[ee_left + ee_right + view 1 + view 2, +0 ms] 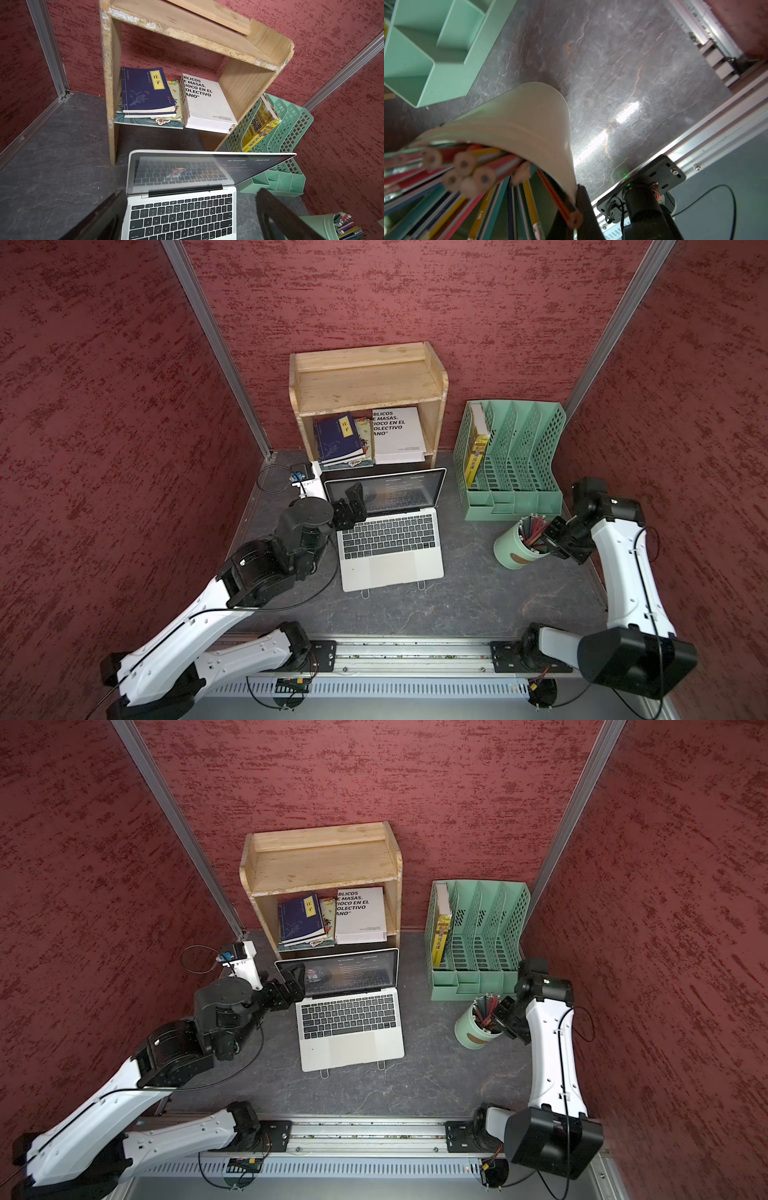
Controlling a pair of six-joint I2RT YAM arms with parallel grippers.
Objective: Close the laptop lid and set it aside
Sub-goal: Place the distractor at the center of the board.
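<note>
Laptop (pixel 390 547) sits open mid-table, just on the near side of the wooden shelf (pixel 365 381), with the green file rack (pixel 511 464) off to its right. My left gripper (pixel 352 506) is spread wide high over the left end of the laptop lid (pixel 386 491). It's holding nothing, and it isn't touching the lid. The right gripper (pixel 548 533) is closed at the rim of the pencil cup (pixel 513 549) over on the right, but I can't say if it's pinching anything. My handling guess is a stiff, thin, slippery metal shell with a fragile screen. So I'd push on the lid's top edge to fold it, then take the closed body by a side edge. Both top views show wire stand feet (pixel 365 593) poking out under the near edge, so it might skate or rock. The left wrist view misses those but shows the lid leaning back and its thin top rim. The right wrist view only gets the cup and pencils (pixel 483 176), no laptop at all.
</note>
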